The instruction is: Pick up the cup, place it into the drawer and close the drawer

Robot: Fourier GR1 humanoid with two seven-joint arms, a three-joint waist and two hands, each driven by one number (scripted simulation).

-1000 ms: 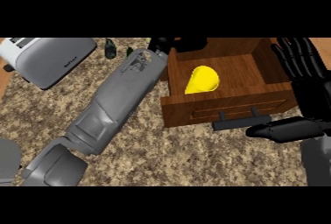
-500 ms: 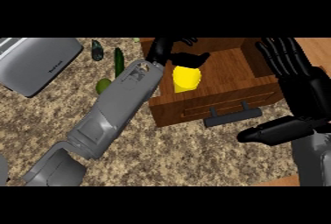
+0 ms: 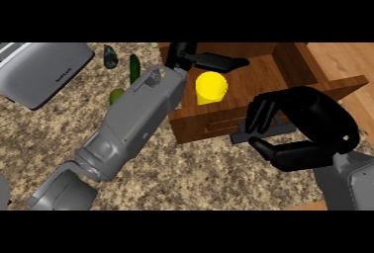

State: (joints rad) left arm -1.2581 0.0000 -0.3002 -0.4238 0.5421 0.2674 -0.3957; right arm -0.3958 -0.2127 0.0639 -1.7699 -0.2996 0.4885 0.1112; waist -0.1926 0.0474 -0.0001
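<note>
Nearest, at the view's right: right hand (image 3: 306,128), fingers curled and holding nothing, hovering just in front of the drawer's dark handle (image 3: 264,132). Cannot tell whether the fingertips touch it.

Speckled tabletop (image 3: 197,173) below. The left forearm (image 3: 128,128) runs diagonally across it toward the drawer.

Wooden drawer (image 3: 329,84) stands open. Yellow cup (image 3: 211,87) is inside it, near the left wall, seemingly upright, mouth not visible.

Left hand (image 3: 201,59) is at the drawer's back left corner, fingers stretched over and just past the cup, not wrapped round it. Cup looks released.

Cup judged light, stiff and smooth-sided, so likely to slide or tip if the drawer is shoved shut fast. If it must be taken up again, hold it round the middle of the body.

Farther back, left: grey toaster (image 3: 44,71); dark green vegetables (image 3: 134,66) beside it.
</note>
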